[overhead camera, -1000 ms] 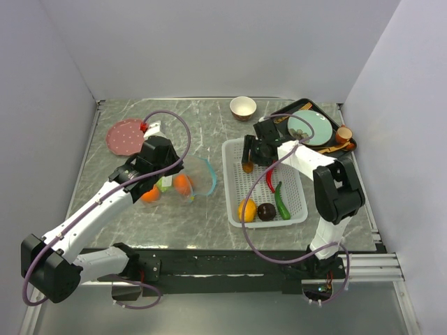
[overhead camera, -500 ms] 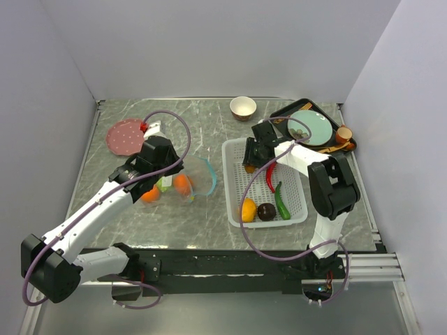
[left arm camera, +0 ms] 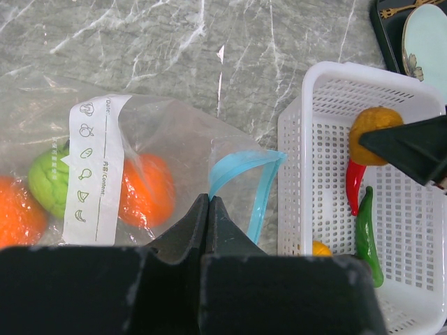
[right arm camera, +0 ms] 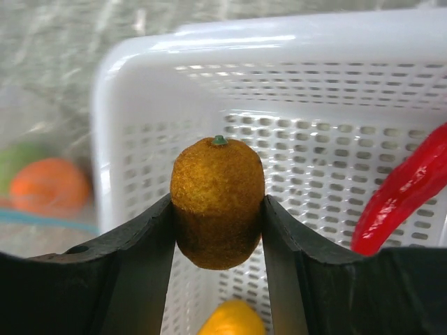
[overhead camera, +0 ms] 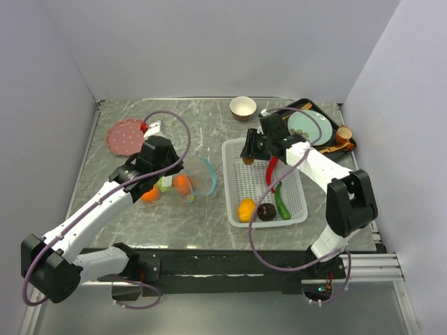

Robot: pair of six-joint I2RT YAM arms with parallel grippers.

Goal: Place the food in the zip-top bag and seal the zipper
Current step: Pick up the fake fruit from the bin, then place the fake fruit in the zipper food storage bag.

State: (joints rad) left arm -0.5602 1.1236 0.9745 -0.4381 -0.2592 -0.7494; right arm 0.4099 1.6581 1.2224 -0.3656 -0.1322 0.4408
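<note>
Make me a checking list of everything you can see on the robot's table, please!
Surface: grey marbled table.
Job's things: zip-top bag lies open, zipper unsealed, two oranges and green apple inside; orange-brown fruit held over the white basket; red chili, green pepper, yellow fruit and dark round fruit in the basket.
Clutter: pink plate, bowl, black tray with teal plate and small cup.
Jaws: left jaws shut on the bag's mouth edge; right jaws shut on the orange-brown fruit.
Cables: a purple cable loops off each arm.
Surroundings: plain white walls on three sides.
</note>
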